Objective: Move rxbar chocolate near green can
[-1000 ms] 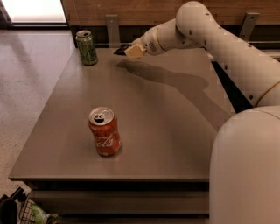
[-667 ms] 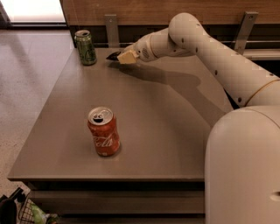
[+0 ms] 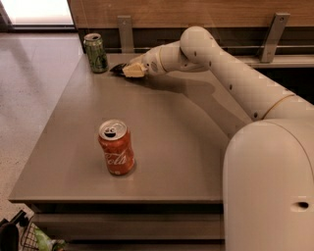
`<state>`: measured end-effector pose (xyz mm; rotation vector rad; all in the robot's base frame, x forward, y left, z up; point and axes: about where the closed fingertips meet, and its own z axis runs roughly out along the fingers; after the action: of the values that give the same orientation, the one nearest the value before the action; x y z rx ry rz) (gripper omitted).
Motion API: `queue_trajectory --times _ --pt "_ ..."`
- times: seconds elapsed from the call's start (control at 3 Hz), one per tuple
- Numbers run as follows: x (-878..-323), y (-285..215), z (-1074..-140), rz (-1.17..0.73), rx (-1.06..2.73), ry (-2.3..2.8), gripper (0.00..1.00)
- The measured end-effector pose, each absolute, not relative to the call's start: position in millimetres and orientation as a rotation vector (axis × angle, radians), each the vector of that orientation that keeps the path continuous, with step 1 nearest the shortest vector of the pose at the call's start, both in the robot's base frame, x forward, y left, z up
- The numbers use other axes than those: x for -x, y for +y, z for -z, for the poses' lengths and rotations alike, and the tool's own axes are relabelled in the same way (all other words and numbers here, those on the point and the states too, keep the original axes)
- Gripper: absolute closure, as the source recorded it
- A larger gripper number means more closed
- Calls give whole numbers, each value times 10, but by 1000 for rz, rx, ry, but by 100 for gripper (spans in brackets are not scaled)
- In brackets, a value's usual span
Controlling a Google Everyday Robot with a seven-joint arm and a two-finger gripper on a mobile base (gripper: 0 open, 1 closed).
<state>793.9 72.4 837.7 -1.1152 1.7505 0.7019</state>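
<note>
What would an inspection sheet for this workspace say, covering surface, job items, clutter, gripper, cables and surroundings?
Surface: grey table, two upright cans on it.
Job's things: rxbar chocolate just right of the green can at the far left corner, not touching it.
Clutter: orange-red soda can, upright, towards the front edge.
Grippers: gripper at the table's far left, jaws opening at the bar.
Cables: nothing seen.
Surroundings: wood panel behind, tiled floor left, basket lower left.
</note>
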Motion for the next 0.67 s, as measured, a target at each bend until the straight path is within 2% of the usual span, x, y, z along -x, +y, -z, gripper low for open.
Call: queue_trajectory --times 0.67 --pt "-7929 790 -8344 -712 1122 1750 37"
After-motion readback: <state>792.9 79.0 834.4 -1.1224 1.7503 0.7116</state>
